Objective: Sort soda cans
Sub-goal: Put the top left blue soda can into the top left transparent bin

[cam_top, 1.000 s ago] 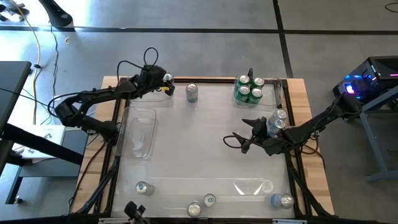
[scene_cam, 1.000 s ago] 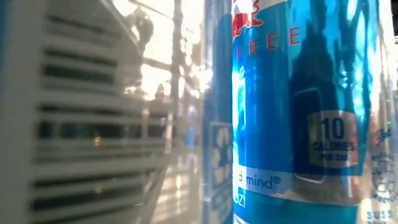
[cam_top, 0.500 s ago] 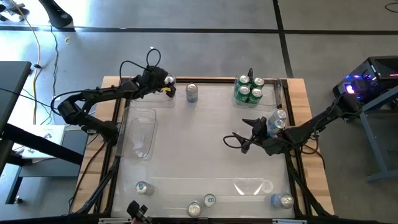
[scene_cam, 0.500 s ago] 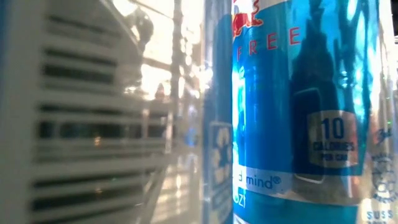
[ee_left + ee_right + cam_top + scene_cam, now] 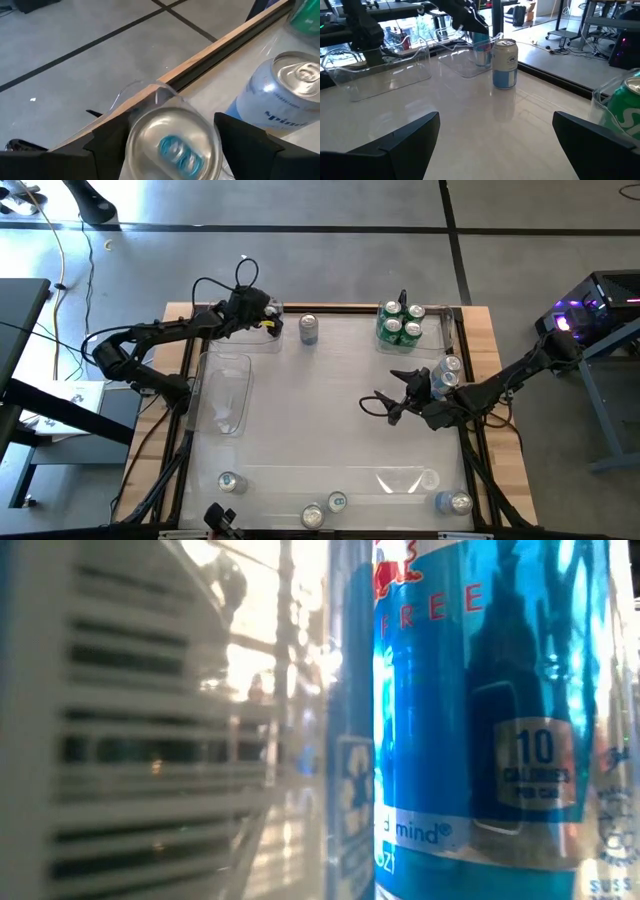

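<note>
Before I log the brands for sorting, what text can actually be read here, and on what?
"FREE" on the blue can filling the low view.
"10 CALORIES" on the same can.
"mind" near its base.
"pind", cut off, on the silver-blue can in the left wrist view.
Labels on the green cans and other cans: too small to read.

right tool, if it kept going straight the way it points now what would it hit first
Probably the lone silver-blue can standing upright ahead of the open right tool. The table between them looks free, though depth is hard to judge.
</note>
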Robot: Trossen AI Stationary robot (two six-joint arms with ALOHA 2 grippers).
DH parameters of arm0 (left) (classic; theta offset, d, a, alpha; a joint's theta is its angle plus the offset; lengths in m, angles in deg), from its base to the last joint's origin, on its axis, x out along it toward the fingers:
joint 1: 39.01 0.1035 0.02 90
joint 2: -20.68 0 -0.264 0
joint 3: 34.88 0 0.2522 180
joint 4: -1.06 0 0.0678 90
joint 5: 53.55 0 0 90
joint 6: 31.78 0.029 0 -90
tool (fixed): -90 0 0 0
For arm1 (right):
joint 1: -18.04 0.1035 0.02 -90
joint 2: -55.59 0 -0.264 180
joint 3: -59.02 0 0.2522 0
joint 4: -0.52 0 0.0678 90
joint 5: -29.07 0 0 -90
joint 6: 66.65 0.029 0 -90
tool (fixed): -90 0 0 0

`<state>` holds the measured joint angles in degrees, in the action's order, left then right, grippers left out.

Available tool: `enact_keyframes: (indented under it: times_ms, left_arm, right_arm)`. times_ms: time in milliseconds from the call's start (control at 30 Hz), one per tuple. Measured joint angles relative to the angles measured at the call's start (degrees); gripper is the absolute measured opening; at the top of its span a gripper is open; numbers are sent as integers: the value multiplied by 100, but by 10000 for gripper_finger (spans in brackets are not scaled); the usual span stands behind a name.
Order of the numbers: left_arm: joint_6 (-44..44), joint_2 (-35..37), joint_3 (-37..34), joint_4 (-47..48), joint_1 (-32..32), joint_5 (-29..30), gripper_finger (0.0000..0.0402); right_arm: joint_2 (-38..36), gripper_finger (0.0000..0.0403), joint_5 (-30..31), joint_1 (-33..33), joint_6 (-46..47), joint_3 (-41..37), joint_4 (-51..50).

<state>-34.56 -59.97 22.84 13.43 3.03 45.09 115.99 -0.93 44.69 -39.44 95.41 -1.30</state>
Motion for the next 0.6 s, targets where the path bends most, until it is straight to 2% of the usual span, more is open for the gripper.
enact_keyframes:
  times_ms: [200, 500, 600]
  left_arm:
    - [-6, 129, 1, 72, 142, -791, 307]
    - [98, 806, 2, 152, 138, -791, 310]
    - [208, 1145, 0, 152, 133, -791, 310]
  right_arm:
    - [0, 385, -15, 0, -5, 0, -6]
    - [0, 385, 18, 2, -401, 309, -39]
    - [-10, 385, -47, 2, -424, 655, -473]
